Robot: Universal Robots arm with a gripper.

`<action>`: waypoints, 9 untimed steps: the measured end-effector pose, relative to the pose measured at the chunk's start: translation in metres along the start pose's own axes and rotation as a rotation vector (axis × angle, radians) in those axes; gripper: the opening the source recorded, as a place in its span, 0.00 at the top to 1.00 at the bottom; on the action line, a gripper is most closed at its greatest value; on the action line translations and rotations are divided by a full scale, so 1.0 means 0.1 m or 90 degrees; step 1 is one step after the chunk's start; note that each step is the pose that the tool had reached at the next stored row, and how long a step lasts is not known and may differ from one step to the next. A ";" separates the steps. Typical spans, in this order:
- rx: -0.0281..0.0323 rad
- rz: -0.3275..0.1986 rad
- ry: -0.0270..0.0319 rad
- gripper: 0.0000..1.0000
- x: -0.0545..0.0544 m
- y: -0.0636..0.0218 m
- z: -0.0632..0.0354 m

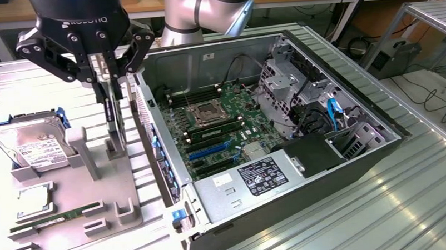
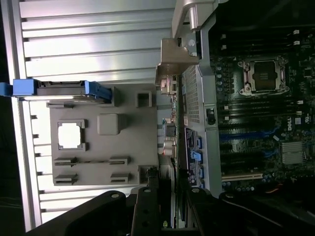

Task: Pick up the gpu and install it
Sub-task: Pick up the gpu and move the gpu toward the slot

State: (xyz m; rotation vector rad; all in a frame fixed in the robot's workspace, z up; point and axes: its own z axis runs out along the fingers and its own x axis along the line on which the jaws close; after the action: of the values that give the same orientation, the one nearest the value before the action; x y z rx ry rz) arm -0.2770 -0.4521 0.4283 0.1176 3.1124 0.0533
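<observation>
- My jaws are clamped on the gpu (image 1: 113, 117), thin card pinched between them.
- It hangs edge-on straight below my jaws, upright.
- Grey tray (image 1: 77, 191) on one side of my jaws, open computer case (image 1: 198, 59) on the other.
- Motherboard (image 1: 223, 122) lies lower, inside the case.
- Hard drive (image 1: 34, 148) sits in a holder at the end of the tray.

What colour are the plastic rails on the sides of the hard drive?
Blue. The rails show best in the wrist view.
</observation>
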 end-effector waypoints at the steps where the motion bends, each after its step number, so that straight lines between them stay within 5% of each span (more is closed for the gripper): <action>1: 0.0000 0.000 0.0001 0.74 -0.01 0.001 0.000; 9: 0.0000 0.000 0.0000 0.74 -0.06 0.005 0.002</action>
State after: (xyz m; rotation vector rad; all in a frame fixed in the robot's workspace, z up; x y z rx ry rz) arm -0.2709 -0.4521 0.4283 0.1177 3.1124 0.0533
